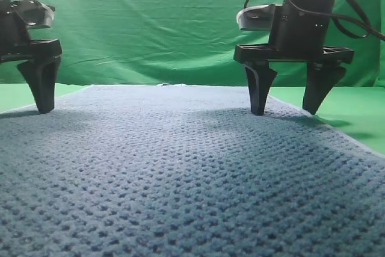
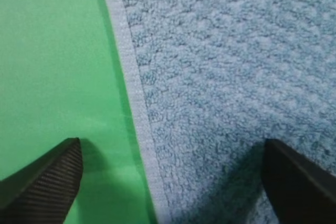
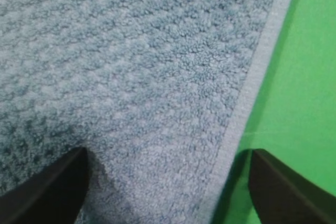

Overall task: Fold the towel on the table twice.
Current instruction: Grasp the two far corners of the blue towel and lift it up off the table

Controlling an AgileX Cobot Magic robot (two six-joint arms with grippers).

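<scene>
Left claw (image 1: 30,109) and right claw (image 1: 287,111) both stand spread wide, gripping nothing, each straddling a pale-hemmed side edge of the blue-grey waffle towel (image 1: 180,173), which lies flat on the green counter (image 1: 355,115).

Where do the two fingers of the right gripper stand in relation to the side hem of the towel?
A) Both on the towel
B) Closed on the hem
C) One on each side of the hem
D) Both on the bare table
C: in the right wrist view the open right gripper straddles the pale hem, one finger over the towel, the other over the table.
</scene>
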